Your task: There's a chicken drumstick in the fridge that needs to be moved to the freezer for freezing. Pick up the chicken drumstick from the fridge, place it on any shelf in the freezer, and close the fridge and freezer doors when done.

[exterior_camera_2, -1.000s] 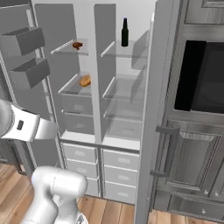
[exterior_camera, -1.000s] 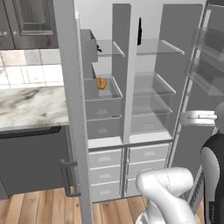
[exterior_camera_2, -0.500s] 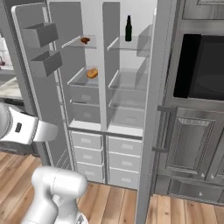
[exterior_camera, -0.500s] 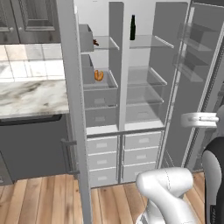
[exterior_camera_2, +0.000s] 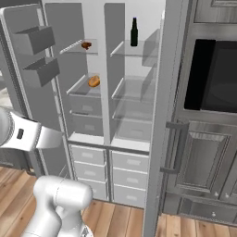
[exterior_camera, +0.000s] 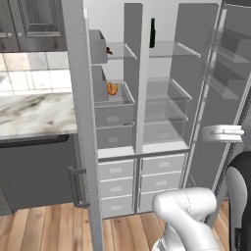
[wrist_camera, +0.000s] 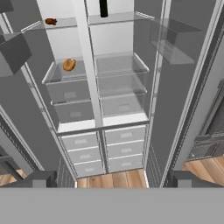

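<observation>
From the left base view, both doors stand open and the chicken drumstick (exterior_camera: 108,50) sits on the top shelf (exterior_camera: 120,53) left of the central divider (exterior_camera: 132,73), with an orange food item (exterior_camera: 112,88) a shelf below. From the right base view, a dark bottle (exterior_camera_2: 134,32) stands right of that divider, level with the drumstick. In the hand view, the tool (wrist_camera: 113,178) is spread wide and empty, well below the divider and apart from everything.
</observation>
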Robot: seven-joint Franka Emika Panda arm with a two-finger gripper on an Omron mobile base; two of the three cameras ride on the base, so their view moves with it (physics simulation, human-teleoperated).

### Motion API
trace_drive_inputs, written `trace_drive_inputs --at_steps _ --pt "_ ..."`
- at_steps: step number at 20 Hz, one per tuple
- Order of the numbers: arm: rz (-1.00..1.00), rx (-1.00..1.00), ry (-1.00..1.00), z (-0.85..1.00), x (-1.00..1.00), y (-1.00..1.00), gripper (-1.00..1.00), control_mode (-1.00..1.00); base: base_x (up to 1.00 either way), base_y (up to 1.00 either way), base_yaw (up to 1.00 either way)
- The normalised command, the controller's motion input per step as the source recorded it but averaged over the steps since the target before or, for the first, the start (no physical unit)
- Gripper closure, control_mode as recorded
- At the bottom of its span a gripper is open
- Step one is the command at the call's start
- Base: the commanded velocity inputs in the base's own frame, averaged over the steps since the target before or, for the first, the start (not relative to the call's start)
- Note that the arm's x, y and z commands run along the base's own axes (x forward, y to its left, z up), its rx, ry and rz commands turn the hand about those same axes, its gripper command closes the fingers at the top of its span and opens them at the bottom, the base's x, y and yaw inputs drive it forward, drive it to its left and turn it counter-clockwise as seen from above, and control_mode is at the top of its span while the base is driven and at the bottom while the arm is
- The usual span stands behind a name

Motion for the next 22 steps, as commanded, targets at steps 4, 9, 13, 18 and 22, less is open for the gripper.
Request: trace_drive_inputs --at_steps 4,9,13,18,22 --pt "0.0 0.0 0.0 0.0 0.0 0.0 -1.0 1.0 0.2 0.0 0.0" --pt "0.0 0.0 0.0 0.0 0.0 0.0 -1.0 1.0 0.24 0.0 0.0" --pt "0.0 0.0 0.0 0.0 0.0 0.0 -1.0 1.0 0.32 0.01 0.0" --pt "0.0 0.0 0.0 0.0 0.0 0.0 -1.0 1.0 0.15 0.0 0.0" --pt "0.0 0.0 -0.01 0.0 -0.07 0.0 -1.0 -1.0 -0.1 0.0 0.0"
